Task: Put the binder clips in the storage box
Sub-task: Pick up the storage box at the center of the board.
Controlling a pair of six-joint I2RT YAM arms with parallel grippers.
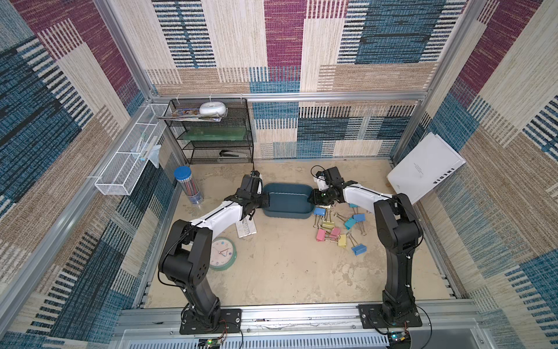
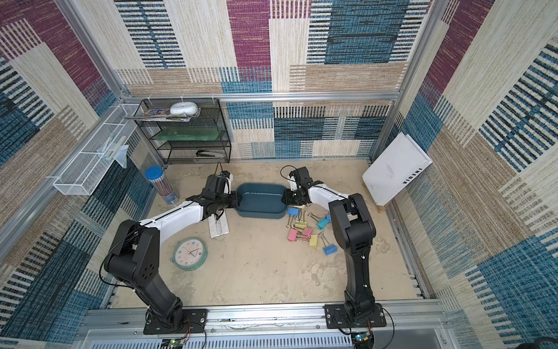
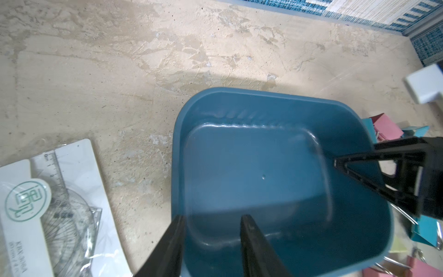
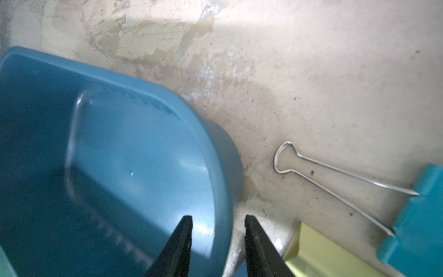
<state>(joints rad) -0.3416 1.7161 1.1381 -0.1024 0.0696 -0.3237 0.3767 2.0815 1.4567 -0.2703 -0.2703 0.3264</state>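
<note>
Beige scuffed tabletop [image 1: 287, 272]. Storage box [image 1: 287, 198] empty, long axis running arm to arm. Left gripper [image 3: 211, 215] astride one short end wall, jaws parted wider than wall, no clamp. Right gripper [image 4: 218, 217] astride opposite end wall; pinching or not, cannot tell. Binder clips [image 1: 327, 225] heaped on table just beside box's right end, toward robot from right gripper — right arm nearer.

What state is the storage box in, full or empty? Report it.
Empty. The storage box shows a bare blue floor in both wrist views; the binder clips lie on the table beside it.
</note>
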